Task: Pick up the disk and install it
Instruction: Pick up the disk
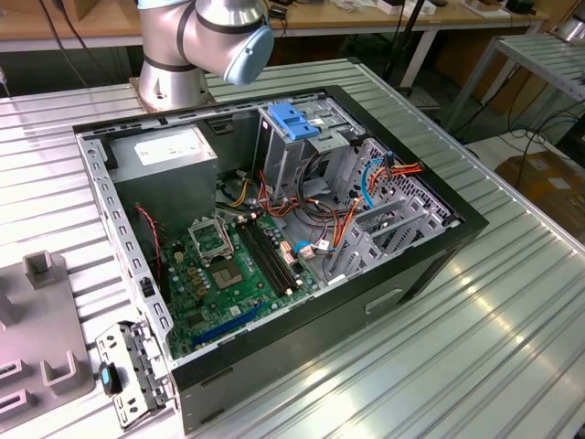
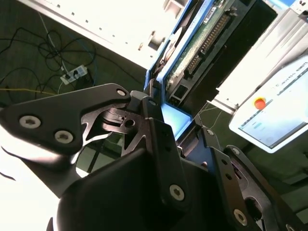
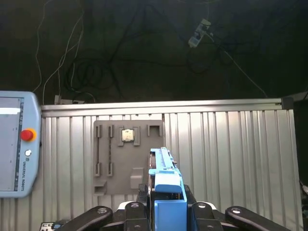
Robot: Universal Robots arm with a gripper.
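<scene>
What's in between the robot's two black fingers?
The disk, seen edge-on with its blue side rail toward the camera. The gripper is shut on it, with nothing else in between. Both wrist views show this.

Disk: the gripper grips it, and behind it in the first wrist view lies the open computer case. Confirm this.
Not quite. The gripper does grip the disk, but in the first wrist view what lies behind it is a grey fixture plate on the ribbed metal table. The open computer case appears in the exterior view.
</scene>
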